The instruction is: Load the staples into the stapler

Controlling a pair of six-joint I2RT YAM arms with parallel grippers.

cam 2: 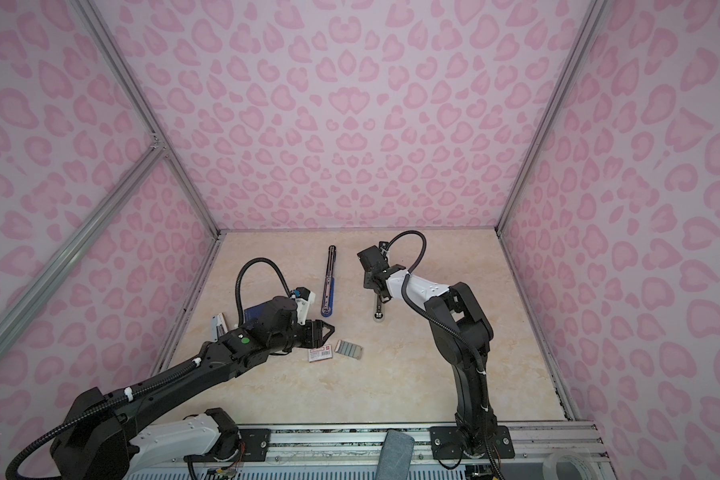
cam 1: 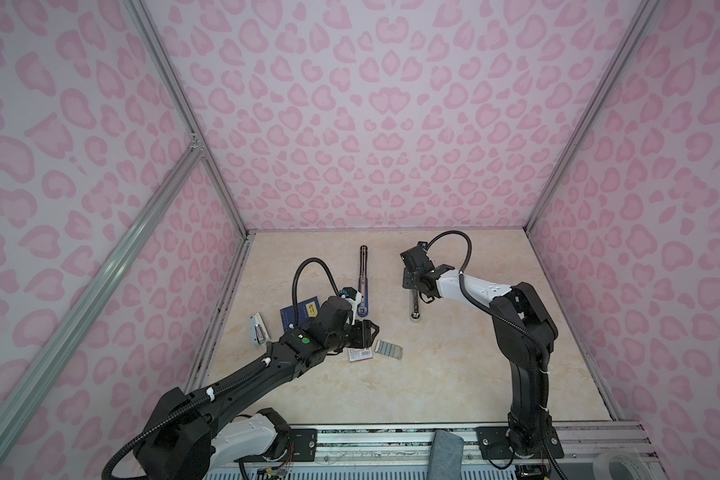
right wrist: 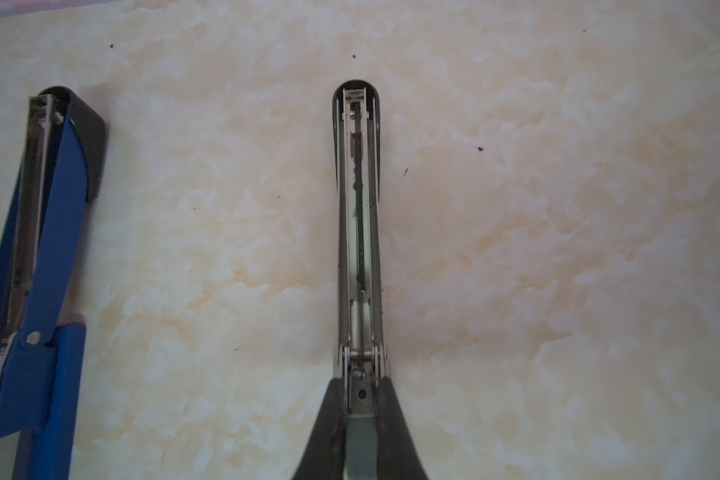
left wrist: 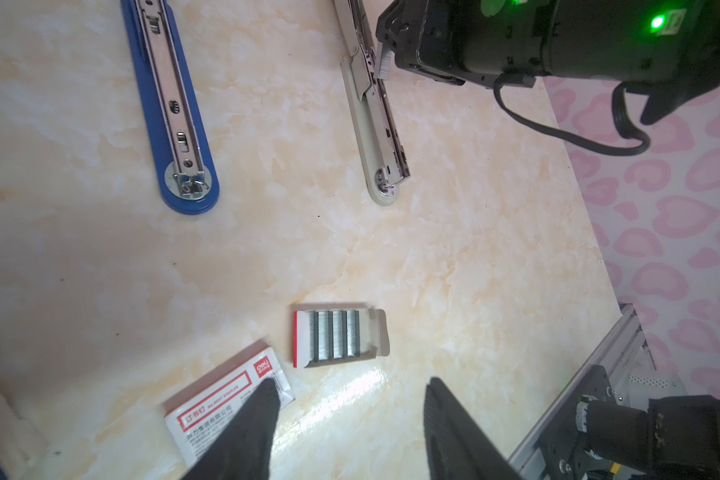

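Top views: the staples [cam 1: 388,348] [cam 2: 349,349], grey strips lying side by side in a small pale tray, rest on the marble-patterned table [cam 1: 433,395] slightly below centre frame. Just to their left lies a white box with a red label [cam 1: 360,354] [cam 2: 320,354], near the tray but apart from it. The left gripper [cam 1: 370,332] [cam 2: 329,330] stands immediately up and left of the box, jaws parted with nothing between them. A dark blue booklet [cam 1: 298,311] shows partly behind that arm.

Centre frame, a blue stapler [cam 1: 363,282] [cam 2: 329,280] lies opened out flat. To its right, the pale grey stapler [cam 1: 415,309] [cam 2: 378,311] lies likewise unfolded, with the right gripper [cam 1: 412,286] [cam 2: 377,291] clamped on it.

Left wrist view: the left gripper [left wrist: 352,384] is spread wide; one finger [left wrist: 250,424] overlaps a corner of the box [left wrist: 217,399]; contact cannot be judged. The staples [left wrist: 336,334] lie beyond the fingertips.

Right wrist view: the right gripper [right wrist: 360,384] pinches the pale grey stapler [right wrist: 358,208] at its hinge.
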